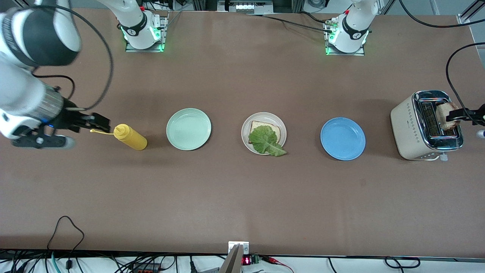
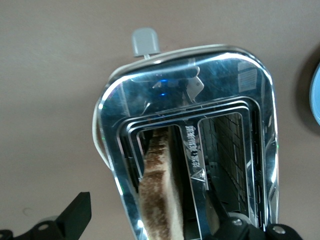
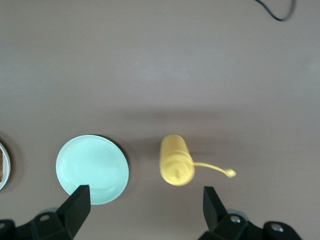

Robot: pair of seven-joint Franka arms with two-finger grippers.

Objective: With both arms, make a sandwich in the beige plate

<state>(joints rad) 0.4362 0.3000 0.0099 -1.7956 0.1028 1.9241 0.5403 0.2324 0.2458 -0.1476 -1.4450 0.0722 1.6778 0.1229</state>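
Brown table (image 1: 235, 197): left gripper (image 1: 460, 115) jaws wide, straddling toast (image 1: 444, 113) in toaster (image 1: 411, 127); right gripper (image 1: 96, 122) jaws open above mustard bottle (image 1: 130, 137).

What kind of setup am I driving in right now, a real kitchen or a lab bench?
Most likely a lab bench staged as a kitchen: a bare brown table, arm bases bolted along its edge with loose cables, and a cream-and-chrome toaster as the only appliance.

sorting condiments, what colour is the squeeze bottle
Yellow; the squeeze bottle shows best in the front view.
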